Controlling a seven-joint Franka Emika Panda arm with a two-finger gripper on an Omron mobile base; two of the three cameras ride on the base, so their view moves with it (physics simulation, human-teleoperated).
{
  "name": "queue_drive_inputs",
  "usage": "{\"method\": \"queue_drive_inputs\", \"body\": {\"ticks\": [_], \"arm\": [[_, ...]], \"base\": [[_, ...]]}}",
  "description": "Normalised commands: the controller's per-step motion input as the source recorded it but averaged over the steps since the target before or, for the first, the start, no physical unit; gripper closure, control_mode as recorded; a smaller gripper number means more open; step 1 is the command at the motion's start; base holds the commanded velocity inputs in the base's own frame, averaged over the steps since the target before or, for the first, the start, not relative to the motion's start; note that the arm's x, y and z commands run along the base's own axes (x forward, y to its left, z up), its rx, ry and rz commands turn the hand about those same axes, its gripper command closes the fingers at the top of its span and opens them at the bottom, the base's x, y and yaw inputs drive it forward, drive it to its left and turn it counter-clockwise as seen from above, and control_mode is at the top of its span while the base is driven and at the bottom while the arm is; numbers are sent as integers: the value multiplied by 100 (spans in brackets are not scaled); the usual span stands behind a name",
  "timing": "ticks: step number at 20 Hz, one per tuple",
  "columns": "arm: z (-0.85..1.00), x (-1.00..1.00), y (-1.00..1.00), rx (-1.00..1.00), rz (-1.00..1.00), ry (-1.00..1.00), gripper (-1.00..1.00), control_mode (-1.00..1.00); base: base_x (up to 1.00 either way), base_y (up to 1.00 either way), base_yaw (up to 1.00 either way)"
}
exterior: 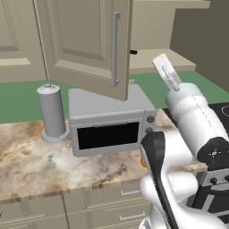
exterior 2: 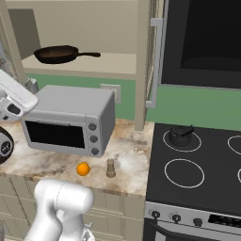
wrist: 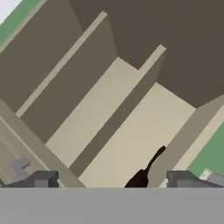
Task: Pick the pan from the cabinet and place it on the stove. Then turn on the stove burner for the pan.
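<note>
**Pan on the cabinet shelf, jaws wide and empty**

Start nearest you, in the hand view: the gripper [wrist: 111,181] shows its two grey finger tips at 6 o'clock, spread far apart with nothing held between them. Just past them, a sliver of the pan [wrist: 140,178] and its dark handle peek up from the bottom edge, lying on the pale shelf of the cabinet [wrist: 131,131].

In the right base view, the counter [exterior 2: 127,164] carries two small items and one appliance: one orange [exterior 2: 83,169] at 7 o'clock, one small pepper shaker [exterior 2: 110,168] just beside it to the right, and one grey microwave [exterior 2: 70,122] behind them with three knobs down its right side. To the right, the stove [exterior 2: 197,188] shows two full white rings: the stove burner [exterior 2: 184,173] nearer you sits bare, and the ring behind it holds one small dark pot [exterior 2: 180,134]. Three knobs show on the silver front panel.

Farthest back, at 11 o'clock, the one pan lies upright on the cabinet shelf, handle pointing right.

In the left base view, one grey cylindrical canister [exterior: 53,114] stands left of the microwave, and one cabinet door [exterior: 89,44] hangs open above it.
</note>
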Motion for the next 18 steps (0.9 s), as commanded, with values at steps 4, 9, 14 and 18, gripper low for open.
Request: {"method": "queue_drive_inputs", "body": {"ticks": [4,9,14,18], "arm": [[-7,35,-25,43,31,22,-100,-100],[-2,49,-19,36,34,26,-100,-100],[-16,70,-5,32,39,21,-100,-100],[-52,42,5,17,31,2,-100,-100]], "base": [[0,0,0],[0,0,0],[0,0,0],[0,0,0]]}}
